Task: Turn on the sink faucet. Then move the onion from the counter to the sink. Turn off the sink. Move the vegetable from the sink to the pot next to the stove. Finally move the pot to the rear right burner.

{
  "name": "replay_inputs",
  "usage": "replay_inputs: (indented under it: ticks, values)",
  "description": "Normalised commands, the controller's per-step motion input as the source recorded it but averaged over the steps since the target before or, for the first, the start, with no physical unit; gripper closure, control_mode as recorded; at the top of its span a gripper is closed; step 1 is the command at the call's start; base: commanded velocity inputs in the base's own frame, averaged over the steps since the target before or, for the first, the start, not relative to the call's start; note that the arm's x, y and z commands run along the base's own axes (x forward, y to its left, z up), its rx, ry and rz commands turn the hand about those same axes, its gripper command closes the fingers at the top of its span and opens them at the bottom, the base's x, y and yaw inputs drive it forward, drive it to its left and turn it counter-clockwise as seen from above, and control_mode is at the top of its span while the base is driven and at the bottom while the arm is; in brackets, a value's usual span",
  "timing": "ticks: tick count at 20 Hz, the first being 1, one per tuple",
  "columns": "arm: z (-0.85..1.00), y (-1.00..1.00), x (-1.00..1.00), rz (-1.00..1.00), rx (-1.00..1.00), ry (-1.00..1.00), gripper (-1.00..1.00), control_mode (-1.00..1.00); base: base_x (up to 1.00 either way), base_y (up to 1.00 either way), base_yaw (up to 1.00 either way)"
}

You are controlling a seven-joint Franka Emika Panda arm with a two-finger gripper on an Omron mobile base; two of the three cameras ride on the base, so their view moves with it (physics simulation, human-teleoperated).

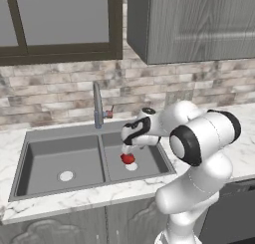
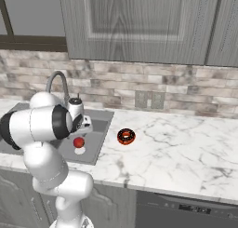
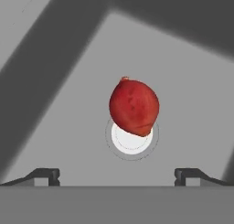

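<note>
The red-orange onion (image 1: 128, 159) (image 2: 78, 142) (image 3: 134, 107) lies in the right basin of the grey sink (image 1: 60, 158) (image 2: 100, 124), partly over the round pale drain (image 3: 130, 143). My gripper (image 1: 126, 149) (image 2: 82, 129) (image 3: 117, 175) hangs just above it, pointing down, open and holding nothing. The slim grey sink faucet (image 1: 98, 107) (image 2: 57, 80) rises behind the basins, with its small reddish lever (image 1: 109, 113) at the base. No water stream shows. The white marble counter (image 2: 176, 148) runs to the right. The pot and the rear right burner are out of view.
A chocolate doughnut (image 2: 126, 136) lies on the counter just right of the sink. The left basin (image 1: 64, 176) holds only its drain. Brick backsplash and grey wall cabinets (image 2: 139, 22) stand behind and above. A dark appliance front (image 2: 186, 208) sits below the counter.
</note>
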Motion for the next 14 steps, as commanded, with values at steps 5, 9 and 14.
replay_inputs:
  ticks: [5,9,14]
  values:
    - [-0.28,0.01,0.33,0.00,-0.01,0.00,-1.00,-1.00,0.00,0.00,0.00]
    - [-0.26,0.07,0.20,0.00,-0.02,0.00,-1.00,-1.00,0.00,0.00,0.00]
    - [-0.26,0.11,0.15,0.00,-0.03,0.00,-1.00,-1.00,0.00,0.00,0.00]
